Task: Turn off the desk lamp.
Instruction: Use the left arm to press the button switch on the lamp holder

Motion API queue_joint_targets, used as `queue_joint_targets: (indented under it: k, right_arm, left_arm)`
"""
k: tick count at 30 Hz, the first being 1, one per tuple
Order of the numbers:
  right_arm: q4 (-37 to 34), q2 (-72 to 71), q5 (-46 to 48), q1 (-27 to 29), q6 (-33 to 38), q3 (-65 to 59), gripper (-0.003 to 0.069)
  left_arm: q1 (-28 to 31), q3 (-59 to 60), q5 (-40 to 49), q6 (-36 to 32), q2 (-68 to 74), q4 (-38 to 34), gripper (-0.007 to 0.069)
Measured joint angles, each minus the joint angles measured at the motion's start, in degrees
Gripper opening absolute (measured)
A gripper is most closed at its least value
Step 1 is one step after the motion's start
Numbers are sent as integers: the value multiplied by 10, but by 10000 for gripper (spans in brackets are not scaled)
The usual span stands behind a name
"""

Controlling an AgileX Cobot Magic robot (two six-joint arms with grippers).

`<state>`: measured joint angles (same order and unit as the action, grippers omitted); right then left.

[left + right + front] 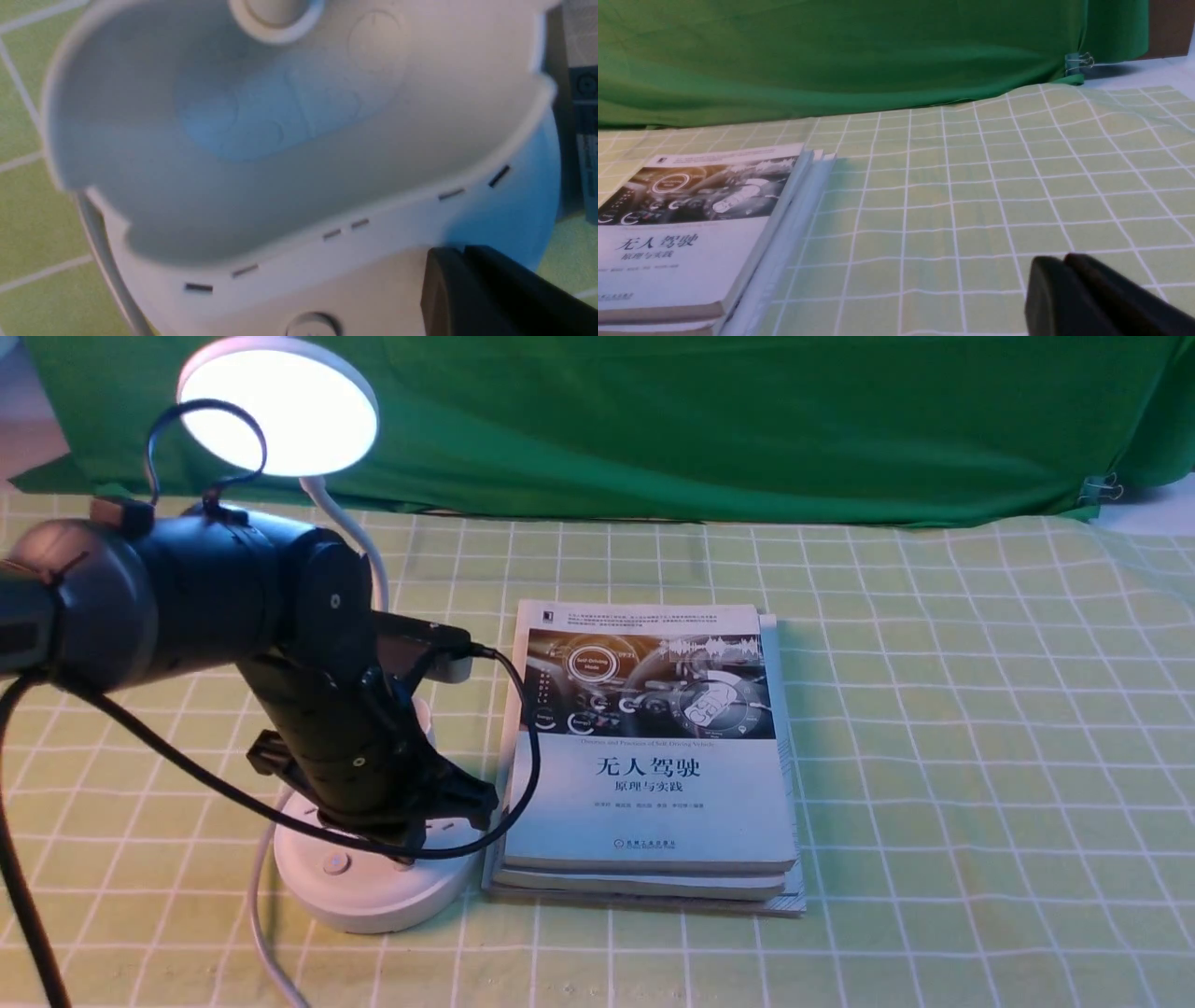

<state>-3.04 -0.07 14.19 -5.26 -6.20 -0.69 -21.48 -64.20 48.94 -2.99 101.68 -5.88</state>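
At the far left the desk lamp (278,406) stands on the checked tablecloth (934,756), its round head lit and bright. In the front view the left arm (187,597) crosses in front of it and hides the lower part of the bendy neck and the far part of the round base (373,896). Only the base's near rim, one round button (334,864) and a white cord (254,896) running toward the near edge show there. The left wrist view shows what the arm covers: the shallow cup, a row of dark socket slots (336,231) along its rim and the foot of the neck, all soft and out of focus, with a button cut off at the picture's edge. The left gripper (462,254) hangs low over the base with its two dark fingers pressed together and nothing between them; whether the tips touch the plastic cannot be told. Just right of the base lies a stack of books (653,756), its left edge very near the base. The right gripper (1064,262) shows only in its own wrist view, fingers closed against each other and empty, above the tablecloth to the right of the books. At the far right a binder clip (1106,485) pinches the green backdrop (747,429).
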Motion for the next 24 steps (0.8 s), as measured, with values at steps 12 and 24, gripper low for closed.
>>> queue_joint_targets:
  k: [12, 24]
  right_arm:
    - [0, 0, 1, 0, 0, 0, 29]
    - [0, 0, 1, 0, 1, 0, 29]
  left_arm:
    - [-1, -6, 4, 0, -16, 4, 6]
    - [-2, -5, 10, 0, -19, -1, 6]
